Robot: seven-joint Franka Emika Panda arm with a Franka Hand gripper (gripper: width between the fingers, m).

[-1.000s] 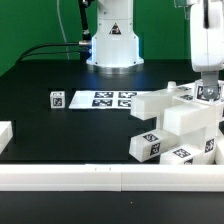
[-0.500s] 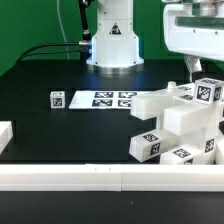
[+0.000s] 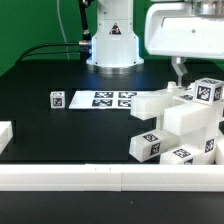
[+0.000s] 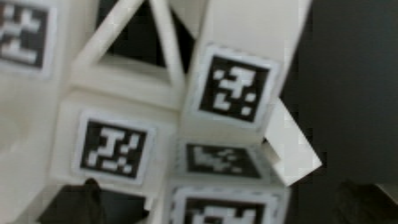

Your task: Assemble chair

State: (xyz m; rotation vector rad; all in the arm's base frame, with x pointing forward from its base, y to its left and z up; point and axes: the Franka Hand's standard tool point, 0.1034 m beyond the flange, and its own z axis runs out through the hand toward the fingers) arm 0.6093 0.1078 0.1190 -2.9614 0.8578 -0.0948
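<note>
Chair parts (image 3: 185, 122) lie in one heap on the black table (image 3: 40, 120), at about 4 o'clock in the exterior view. The white blocks and bars lean on one another and touch, and black-and-white square tags show on many of their faces. The heap sits just beside the long white rail (image 3: 90, 178), which runs along the 6 o'clock edge of the table.

One small tagged block (image 3: 57, 98) stands alone, well apart from the heap. It is at 9 o'clock from the marker board (image 3: 113, 99), which lies flat near the middle of the table. The robot base (image 3: 110, 45) is at 12 o'clock. A short white piece (image 3: 5, 133) shows at the 9 o'clock edge.

The gripper (image 4: 222, 208) hangs over the heap, at about 2 o'clock in the exterior view, under the white wrist housing (image 3: 182, 32). In the wrist view its two dark fingertips (image 4: 80, 205) stand wide apart, with the tagged faces of the chair parts between and beyond them. The claw is spread and pinches nothing. Whether a fingertip touches a part, I cannot tell.
</note>
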